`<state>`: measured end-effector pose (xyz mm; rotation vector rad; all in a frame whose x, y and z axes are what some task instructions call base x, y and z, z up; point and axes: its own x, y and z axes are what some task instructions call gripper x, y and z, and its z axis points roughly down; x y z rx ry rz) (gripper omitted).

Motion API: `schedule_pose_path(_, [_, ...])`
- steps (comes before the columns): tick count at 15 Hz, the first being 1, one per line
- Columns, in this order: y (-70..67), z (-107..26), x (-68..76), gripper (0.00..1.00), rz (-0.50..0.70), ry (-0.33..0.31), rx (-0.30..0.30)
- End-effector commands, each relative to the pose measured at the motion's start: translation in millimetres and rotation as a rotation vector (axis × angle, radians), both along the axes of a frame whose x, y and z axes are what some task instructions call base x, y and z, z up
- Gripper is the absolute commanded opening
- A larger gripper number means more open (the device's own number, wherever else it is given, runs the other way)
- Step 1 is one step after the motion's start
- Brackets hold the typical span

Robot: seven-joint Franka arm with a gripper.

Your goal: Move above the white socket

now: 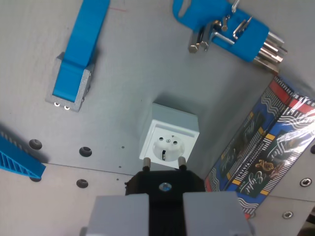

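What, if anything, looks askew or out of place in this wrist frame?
Nothing looks damaged or spilled. The white socket sits slightly rotated against the gripper, whose black plug shows two pins at the socket's near edge. The patterned box lies diagonally at the wrist view's right.

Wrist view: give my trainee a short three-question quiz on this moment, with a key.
1. True or false: the white square plastic socket is lying on its side.
2. What does the claw hold? A) a black two-pin plug B) a blue wedge C) nothing
3. Which thing lies on the wrist view's right of the socket?

Key: 1 false, its round face points up at the camera. 2 A, the black plug, pins near the socket's lower edge. 3 the patterned foil-wrapped box.
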<state>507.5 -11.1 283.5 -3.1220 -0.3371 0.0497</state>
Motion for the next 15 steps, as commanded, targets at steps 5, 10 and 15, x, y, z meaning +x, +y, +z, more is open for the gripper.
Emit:
schedule_pose_path(5, [-5.4, -28.1, -17.3, 0.00, -0.114, -0.109, 0.012])
schedule_pose_path(10, [-8.6, -48.6, -31.1, 0.00, -0.166, -0.114, 0.020])
schedule_pose_path(15, [-12.0, -69.7, -45.4, 0.00, -0.211, -0.115, 0.029])
